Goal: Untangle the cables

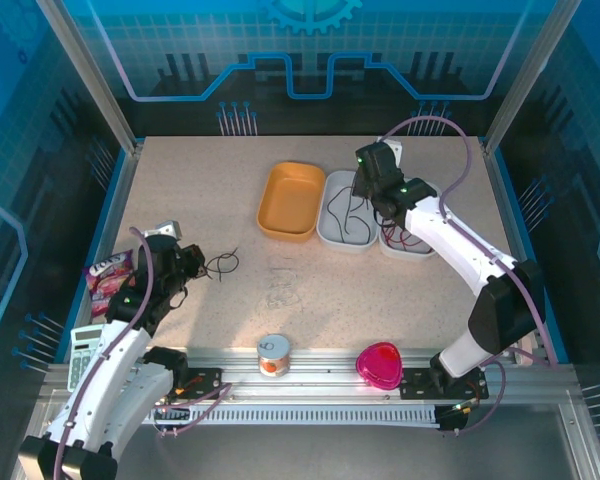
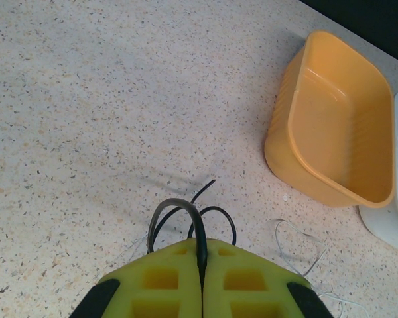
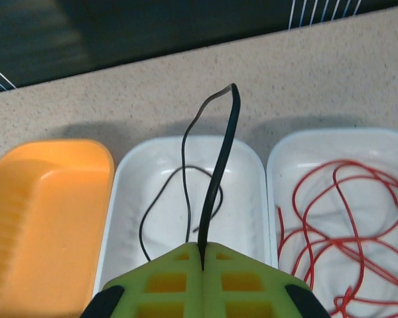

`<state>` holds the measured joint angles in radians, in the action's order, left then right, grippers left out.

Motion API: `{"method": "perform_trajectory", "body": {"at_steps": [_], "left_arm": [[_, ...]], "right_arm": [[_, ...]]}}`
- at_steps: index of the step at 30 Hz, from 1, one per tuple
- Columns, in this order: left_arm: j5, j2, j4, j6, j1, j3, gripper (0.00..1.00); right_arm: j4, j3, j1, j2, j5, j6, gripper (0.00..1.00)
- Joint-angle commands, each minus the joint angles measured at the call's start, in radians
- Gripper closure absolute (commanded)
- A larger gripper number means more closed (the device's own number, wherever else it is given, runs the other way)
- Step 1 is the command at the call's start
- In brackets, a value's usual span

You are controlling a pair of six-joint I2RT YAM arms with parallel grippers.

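Cables sorted in part: right gripper [image 3: 202, 255], yellow-green foam pads pressed together, pinches a black cable [image 3: 219, 165] that rises in a stiff narrow arch off the pads, the rest lying in a loose loop in the white tray [image 3: 245, 212] just right of the orange tub [image 3: 40, 199]. Right arm reaches far forward from its base, elbow bent, wrist tipped down over that tray. One tray further from the tub, a second white tray [image 3: 331, 136] holds a red cable [image 3: 338, 244], thin, glossy, in many slack curls. Left gripper [image 2: 201, 255], pads likewise closed, nips a second black cable [image 2: 176, 204]; it bows up in a small rounded loop, free ends curling above the speckled table [image 2: 86, 99], well to the near-left of the tub. Left arm folded low, wrist clear of the surface. Whitish cable [image 2: 276, 225], hair-thin, lies on the table between that gripper and the tub. Tub and trays smooth plastic, rounded corners.
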<state>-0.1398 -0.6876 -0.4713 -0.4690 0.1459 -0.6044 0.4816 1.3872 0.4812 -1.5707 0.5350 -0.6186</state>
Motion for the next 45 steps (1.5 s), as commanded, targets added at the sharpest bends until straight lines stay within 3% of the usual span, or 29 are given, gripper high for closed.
{"method": "perform_trajectory", "body": {"at_steps": [1,15,32,38,45], "left_arm": [[0.02,-0.006,0.027,0.009,-0.01,0.007,1.0],[0.022,0.014,0.014,0.013,-0.01,0.024,1.0],[0.017,0.021,0.013,0.016,-0.01,0.031,1.0],[0.018,0.021,0.013,0.017,-0.01,0.026,1.0],[0.021,0.017,0.016,0.018,-0.009,0.026,1.0]], "right_arm": [[0.072,-0.021,-0.01,-0.001,-0.048,-0.087,1.0],[0.068,0.032,-0.024,-0.171,-0.197,-0.136,1.0],[0.032,0.072,-0.065,-0.328,-0.191,-0.128,1.0],[0.036,0.055,-0.065,-0.348,-0.184,-0.114,0.88],[0.057,0.046,-0.066,-0.358,-0.173,-0.094,0.87]]}}
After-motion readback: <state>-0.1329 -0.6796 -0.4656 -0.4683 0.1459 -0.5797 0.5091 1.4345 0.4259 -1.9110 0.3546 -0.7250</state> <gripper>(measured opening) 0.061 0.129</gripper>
